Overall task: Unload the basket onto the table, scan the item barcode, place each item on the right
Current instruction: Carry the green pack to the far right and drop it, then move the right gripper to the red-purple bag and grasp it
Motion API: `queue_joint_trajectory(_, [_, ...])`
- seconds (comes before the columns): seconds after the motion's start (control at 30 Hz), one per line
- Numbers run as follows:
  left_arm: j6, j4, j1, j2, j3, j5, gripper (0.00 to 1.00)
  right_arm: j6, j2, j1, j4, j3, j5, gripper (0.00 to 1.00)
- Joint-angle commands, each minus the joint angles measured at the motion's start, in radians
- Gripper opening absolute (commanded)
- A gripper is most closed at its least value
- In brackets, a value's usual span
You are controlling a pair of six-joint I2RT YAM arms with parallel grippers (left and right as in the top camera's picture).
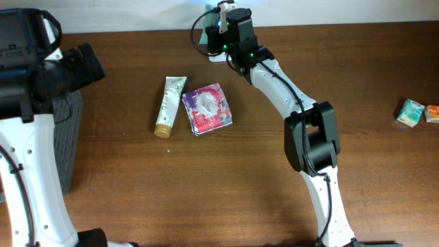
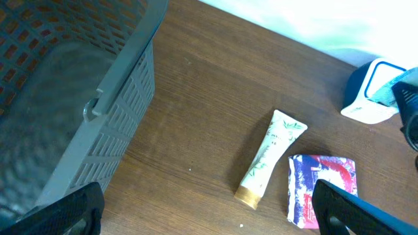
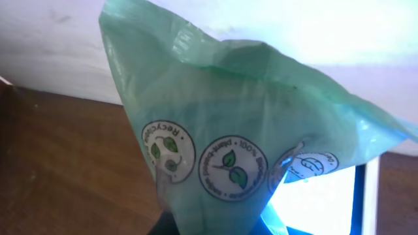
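Right wrist view | right tool clamped on green packet | scanner just beyond that tool | left tool spread wide, holding nothing | tube and pouch ahead of it

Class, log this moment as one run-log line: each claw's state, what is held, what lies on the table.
left claw open, empty | right claw shut on bag by scanner | tube, packet on table
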Motion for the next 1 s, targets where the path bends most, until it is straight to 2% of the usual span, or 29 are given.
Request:
queue_joint_trajectory(0.0, [-0.006, -0.001, 0.003, -0.007, 0.003, -0.004, 0.99, 0.016, -0.001, -0.006, 0.007, 0.005, 0.032, 0.06])
queue_joint_trajectory(0.13, [-0.006, -0.001, 0.003, -0.007, 0.003, -0.004, 0.99, 0.016, -0.048, -0.035, -0.046, 0.006, 0.038, 0.04])
queue_joint_trajectory(0.2, [-0.006, -0.001, 0.003, -0.007, 0.003, -0.004, 0.99, 0.016, -0.13, -0.089, -0.148, 0.006, 0.038, 0.04])
queue_joint_trajectory(0.27, [-0.006, -0.001, 0.003, -0.007, 0.003, -0.004, 0.99, 0.038, -0.227, -0.172, -0.321, 0.006, 0.039, 0.04])
queue_joint_trajectory(0.33, [-0.006, -0.001, 0.003, -0.007, 0.003, -0.004, 0.99, 0.141, -0.297, -0.285, -0.517, 0.006, 0.041, 0.04])
queue_joint_trajectory(0.47, [-0.006, -0.001, 0.003, -0.007, 0.003, -0.004, 0.99, 0.175, -0.303, -0.547, -0.92, 0.006, 0.088, 0.04])
queue_joint_trajectory(0.5, [-0.006, -0.001, 0.003, -0.007, 0.003, -0.004, 0.99, 0.162, -0.294, -0.589, -0.973, 0.006, 0.123, 0.04])
queue_joint_trajectory(0.6, [-0.006, -0.001, 0.003, -0.007, 0.003, -0.004, 0.99, -0.073, -0.248, -0.729, -1.088, 0.005, 0.155, 0.04])
queue_joint_trajectory(0.63, [-0.006, -0.001, 0.003, -0.007, 0.003, -0.004, 0.99, -0.088, -0.238, -0.761, -1.106, 0.005, 0.19, 0.04])
queue_joint_trajectory(0.67, [-0.006, -0.001, 0.003, -0.007, 0.003, -0.004, 0.99, -0.088, -0.237, -0.791, -1.119, 0.005, 0.228, 0.09])
queue_joint_trajectory(0.7, [-0.006, -0.001, 0.003, -0.007, 0.003, -0.004, 0.99, -0.087, -0.237, -0.819, -1.138, 0.005, 0.252, 0.55])
queue_joint_trajectory(0.77, [-0.006, -0.001, 0.003, -0.007, 0.003, -0.004, 0.99, -0.087, -0.237, -0.851, -1.192, 0.005, 0.246, 0.61])
queue_joint_trajectory(0.8, [-0.006, -0.001, 0.003, -0.007, 0.003, -0.004, 0.99, -0.087, -0.237, -0.848, -1.231, 0.005, 0.222, 0.87])
queue_joint_trajectory(0.83, [-0.006, -0.001, 0.003, -0.007, 0.003, -0.004, 0.99, -0.087, -0.237, -0.841, -1.257, 0.005, 0.187, 0.97])
queue_joint_trajectory(0.87, [-0.006, -0.001, 0.003, -0.007, 0.003, -0.004, 0.99, -0.087, -0.237, -0.833, -1.279, 0.005, 0.099, 1.0])
queue_joint_trajectory(0.97, [-0.006, -0.001, 0.003, -0.007, 0.003, -0.004, 0.99, -0.087, -0.231, -0.756, -1.349, 0.005, -0.142, 0.99])
